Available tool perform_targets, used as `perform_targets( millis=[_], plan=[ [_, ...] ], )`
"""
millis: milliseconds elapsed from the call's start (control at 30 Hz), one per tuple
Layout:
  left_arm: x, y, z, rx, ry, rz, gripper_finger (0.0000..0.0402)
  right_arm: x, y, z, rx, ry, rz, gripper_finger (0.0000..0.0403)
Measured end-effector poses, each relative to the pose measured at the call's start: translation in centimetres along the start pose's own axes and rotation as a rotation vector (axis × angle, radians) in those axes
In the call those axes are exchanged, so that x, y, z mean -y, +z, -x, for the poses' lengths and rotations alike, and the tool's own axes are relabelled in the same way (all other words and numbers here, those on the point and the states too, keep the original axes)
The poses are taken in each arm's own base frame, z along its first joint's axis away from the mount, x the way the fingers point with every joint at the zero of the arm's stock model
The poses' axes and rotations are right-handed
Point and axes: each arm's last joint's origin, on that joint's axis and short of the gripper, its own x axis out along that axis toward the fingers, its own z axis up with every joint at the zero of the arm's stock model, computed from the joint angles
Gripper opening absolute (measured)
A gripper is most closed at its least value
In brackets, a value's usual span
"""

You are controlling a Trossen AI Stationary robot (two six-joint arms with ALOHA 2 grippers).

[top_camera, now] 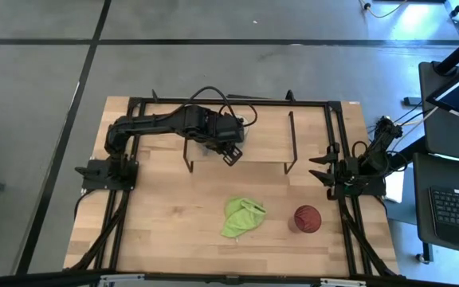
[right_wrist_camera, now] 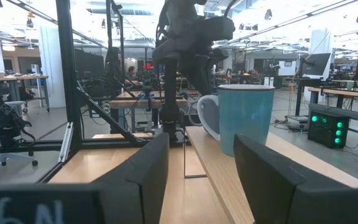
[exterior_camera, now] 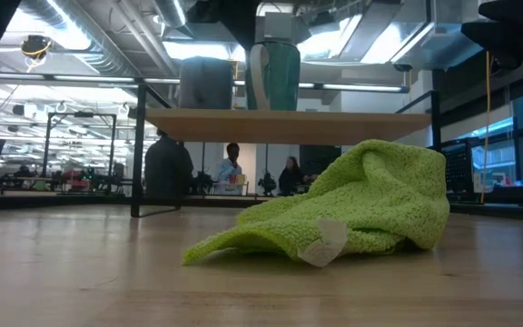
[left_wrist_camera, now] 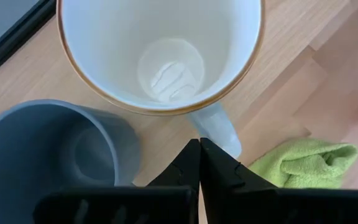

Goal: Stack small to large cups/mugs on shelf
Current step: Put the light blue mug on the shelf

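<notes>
I see the shelf [top_camera: 261,135] at 12 o'clock on the desk [top_camera: 166,215], two mugs side by side on its left end: small mug [left_wrist_camera: 48,149] a small gap from the handled mug [left_wrist_camera: 160,50]. Cloth [top_camera: 241,217] at center, tall cup [top_camera: 307,218] at its 3 o'clock, well apart.

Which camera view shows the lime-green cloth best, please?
The low view: the green cloth lies crumpled and large right before the camera. The high view shows it whole but small, the left wrist view shows part of it, and the right wrist view shows none.
</notes>
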Motion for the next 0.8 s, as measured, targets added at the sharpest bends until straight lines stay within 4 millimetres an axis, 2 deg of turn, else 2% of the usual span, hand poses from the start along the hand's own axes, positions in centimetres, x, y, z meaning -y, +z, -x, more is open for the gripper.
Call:
perform_targets(
  millis=[800],
  plan=[
    [0.79, 0.18, 0.1, 0.031, -0.065, 0.014, 0.0, 0.0, 0.0, 0.0, 0.0, 0.001, 0.0, 0.0181]
  ],
)
